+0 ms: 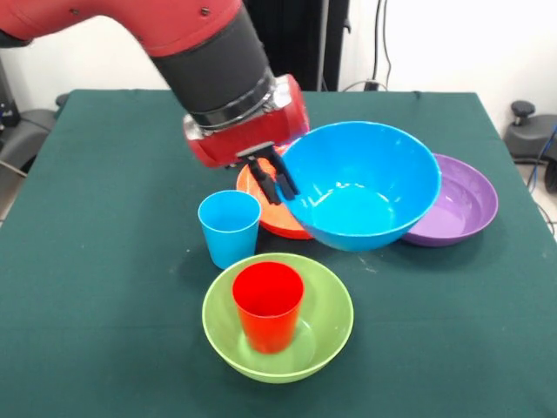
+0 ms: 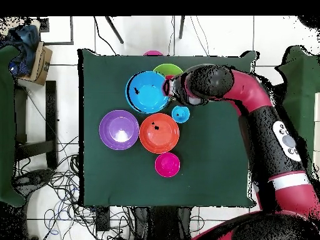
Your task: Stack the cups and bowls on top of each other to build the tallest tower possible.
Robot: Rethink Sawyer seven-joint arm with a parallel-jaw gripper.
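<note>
My gripper (image 1: 277, 177) is shut on the left rim of the large blue bowl (image 1: 365, 187) and holds it tilted above the table. The blue bowl covers part of the orange bowl (image 1: 261, 216) and of the purple bowl (image 1: 466, 205). A light blue cup (image 1: 230, 228) stands upright in front of the gripper. A red cup (image 1: 268, 305) stands in the lime green bowl (image 1: 326, 335) at the near edge. In the overhead view the gripper (image 2: 167, 89) is at the blue bowl (image 2: 147, 92), and a small pink-red bowl (image 2: 167, 164) sits apart. No yellow cups show.
The green table (image 1: 104, 261) bears everything but the held blue bowl. In the overhead view a sliver of a pink bowl (image 2: 153, 54) shows at the table's top edge beside the lime green bowl (image 2: 164, 68). A cardboard box (image 2: 40, 62) and cables (image 2: 56, 187) lie off the table's left side.
</note>
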